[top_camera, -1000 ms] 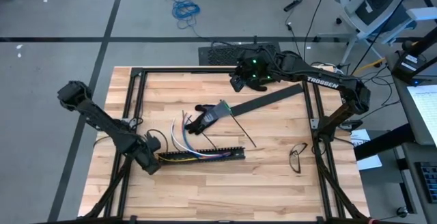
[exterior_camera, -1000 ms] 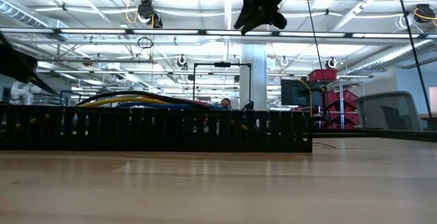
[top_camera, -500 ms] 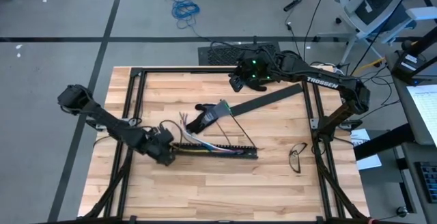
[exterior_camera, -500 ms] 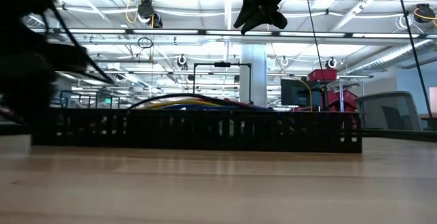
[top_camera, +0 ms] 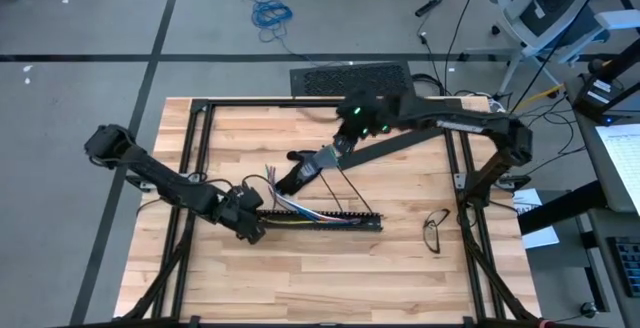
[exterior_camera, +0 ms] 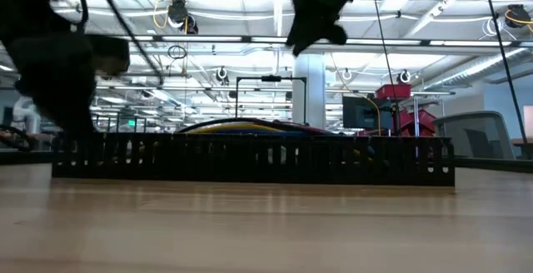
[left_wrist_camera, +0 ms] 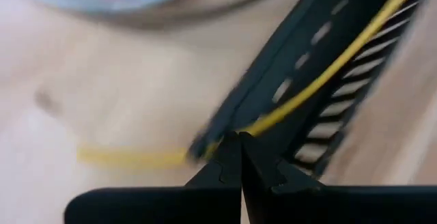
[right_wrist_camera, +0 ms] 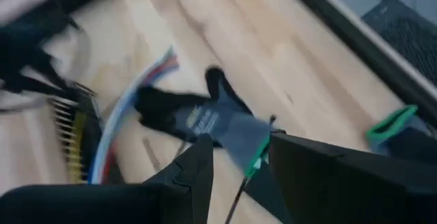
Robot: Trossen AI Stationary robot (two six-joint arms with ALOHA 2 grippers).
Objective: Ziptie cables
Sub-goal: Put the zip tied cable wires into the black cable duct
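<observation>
The cables (top_camera: pixel 300 213) are thin white, blue, yellow and dark wires. They lie along a long black slotted channel (top_camera: pixel 330 218) near the table's middle, and their loose ends fan out at its left end (top_camera: pixel 272 198). In the low view the cables (exterior_camera: pixel 241 126) arch over the channel (exterior_camera: pixel 250 158). My left gripper (top_camera: pixel 250 224) is shut at the channel's left end. My right gripper (top_camera: pixel 343 146) hangs open in the air above a black and grey glove (right_wrist_camera: pixel 198 118), with nothing between its fingers (right_wrist_camera: pixel 194 169). My left gripper has its shut fingertips (left_wrist_camera: pixel 235 149) against the channel's left end (left_wrist_camera: pixel 212 141), where a yellow cable (left_wrist_camera: pixel 136 157) runs out of it. The fingers slant down from the table's left. The view is blurred, so the exact spot of touch cannot be told. The channel lies flat on the table.
A long flat black strip (top_camera: pixel 400 143) lies slantwise at the back right. The glove (top_camera: pixel 300 173) lies between it and the channel, with thin black strips (top_camera: pixel 355 193) beside it. A pair of glasses (top_camera: pixel 435 230) sits near the right frame. A black metal frame (top_camera: pixel 190 168) rims the table.
My left gripper has swung toward the table's right and turned, staying shut. The channel with the cables has slid along the table toward the right edge. My right gripper has come down and toward the near edge, over the glove.
</observation>
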